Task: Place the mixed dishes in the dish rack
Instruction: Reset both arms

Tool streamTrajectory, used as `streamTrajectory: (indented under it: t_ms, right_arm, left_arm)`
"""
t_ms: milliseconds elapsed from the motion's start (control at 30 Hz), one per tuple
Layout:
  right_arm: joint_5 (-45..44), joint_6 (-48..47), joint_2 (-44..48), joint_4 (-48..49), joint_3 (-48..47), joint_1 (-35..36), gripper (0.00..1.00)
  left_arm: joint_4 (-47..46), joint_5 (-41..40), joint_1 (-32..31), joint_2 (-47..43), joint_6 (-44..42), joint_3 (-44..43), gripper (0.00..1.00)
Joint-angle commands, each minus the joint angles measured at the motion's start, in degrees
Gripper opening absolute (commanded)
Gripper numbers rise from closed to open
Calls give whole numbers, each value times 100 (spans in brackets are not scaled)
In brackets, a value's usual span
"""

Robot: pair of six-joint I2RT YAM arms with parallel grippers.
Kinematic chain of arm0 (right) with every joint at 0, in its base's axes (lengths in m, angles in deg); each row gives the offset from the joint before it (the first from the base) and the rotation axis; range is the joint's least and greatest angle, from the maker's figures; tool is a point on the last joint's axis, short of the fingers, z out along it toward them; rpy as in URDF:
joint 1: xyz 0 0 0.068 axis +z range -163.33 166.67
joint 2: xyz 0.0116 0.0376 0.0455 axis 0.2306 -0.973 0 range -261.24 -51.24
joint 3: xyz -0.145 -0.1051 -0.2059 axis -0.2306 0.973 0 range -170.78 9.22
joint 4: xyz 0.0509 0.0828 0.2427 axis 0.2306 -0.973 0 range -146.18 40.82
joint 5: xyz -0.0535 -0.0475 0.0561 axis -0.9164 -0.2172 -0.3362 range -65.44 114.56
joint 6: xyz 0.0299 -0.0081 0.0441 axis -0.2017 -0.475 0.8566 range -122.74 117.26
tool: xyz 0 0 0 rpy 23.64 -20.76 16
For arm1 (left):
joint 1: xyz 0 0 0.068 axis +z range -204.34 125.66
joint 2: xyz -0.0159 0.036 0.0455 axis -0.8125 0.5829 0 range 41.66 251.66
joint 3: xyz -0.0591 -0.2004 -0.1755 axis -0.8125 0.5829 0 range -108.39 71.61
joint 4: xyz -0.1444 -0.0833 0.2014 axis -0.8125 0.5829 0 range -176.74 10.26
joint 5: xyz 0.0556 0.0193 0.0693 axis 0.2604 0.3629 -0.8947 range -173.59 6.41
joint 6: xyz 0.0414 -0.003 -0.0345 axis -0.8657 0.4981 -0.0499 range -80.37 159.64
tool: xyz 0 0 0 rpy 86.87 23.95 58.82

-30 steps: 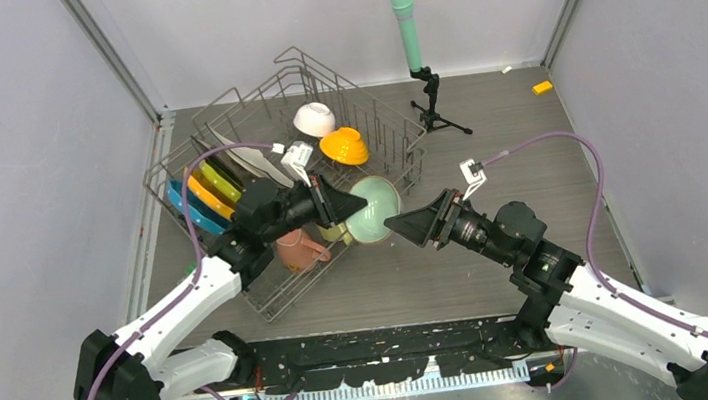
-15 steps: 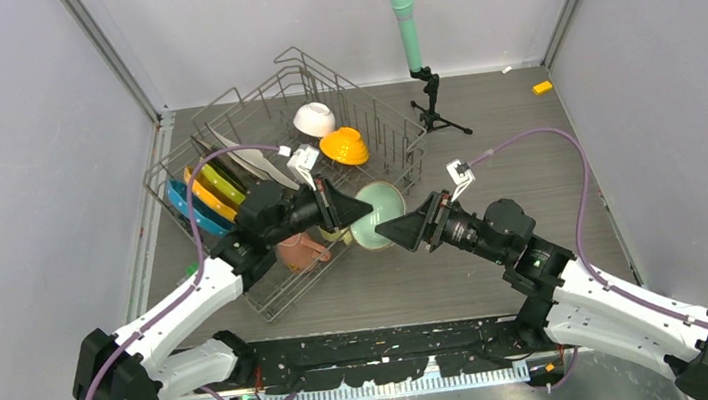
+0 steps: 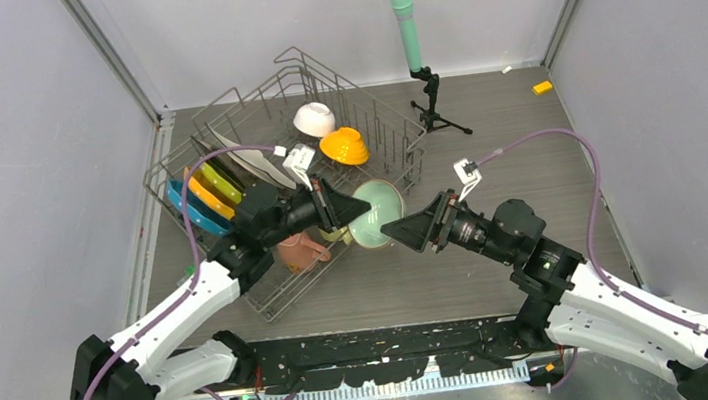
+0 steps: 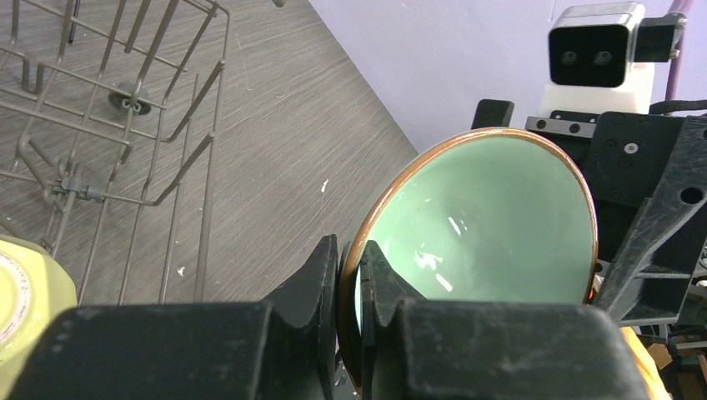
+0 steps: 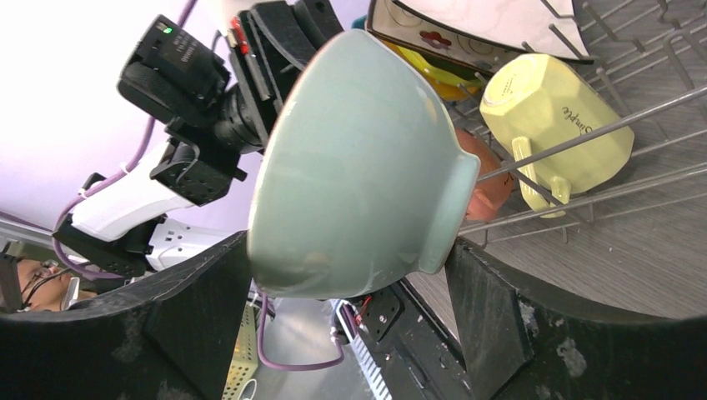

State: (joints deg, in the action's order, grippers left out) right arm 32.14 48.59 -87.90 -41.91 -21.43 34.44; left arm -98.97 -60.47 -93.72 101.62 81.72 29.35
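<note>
Green bowl (image 3: 373,214), glazed with a brown rim, hangs tilted at the near right edge of the dish rack (image 3: 386,121), barely shifted from a second ago. The left gripper (image 3: 356,208) reaches across the rack and pinches the bowl's rim. The right gripper (image 3: 391,228), spread wide, straddles its smooth rounded outside.

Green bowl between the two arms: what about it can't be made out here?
- Top view: rim of the green bowl under the left tool pinching it.
- Left wrist: its outside and foot face away; fingers cover its lower part.
- Right wrist: its inside faces away; whether the open right tool touches it is unclear.
</note>
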Motion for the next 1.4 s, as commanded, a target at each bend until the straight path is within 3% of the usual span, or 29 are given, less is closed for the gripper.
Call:
streamTrajectory:
  t_ms: [0,233,367,467,667,900,1100,1200,1367]
  right_arm:
    - [291,272,-379,733,-107,4,84]
    - [305,295,-513,967,-116,6,76]
    - [167,165,-230,698,-114,4,89]
    - [109,126,-23,588,-89,2,90]
    - [485,265,-354,910,-96,4,75]
    - [609,301,-712,1219,-184,5,38]
    - [194,-287,-836,281,-699,-3,28]
    - [70,-497,-995,11,-966,-2,24]
    - [-67,-936,-1402,-353,-1507,4,21]
  left_arm:
    - [-772,69,-15,-125,225,-85,0]
    - [-592,-48,-17,-268,140,-72,0]
    - [-514,-198,-10,-368,93,-10,0]
    - [-469,-274,-11,-406,45,17,0]
    - [-539,-116,-12,-274,49,-59,0]
    - [-263,-258,-10,-376,-111,-76,2]
    - [848,-799,-12,-603,-802,-337,55]
    - [1183,-1139,-9,-753,-1004,-373,67]
    - [1752,-1534,-14,-883,-1275,-515,78]
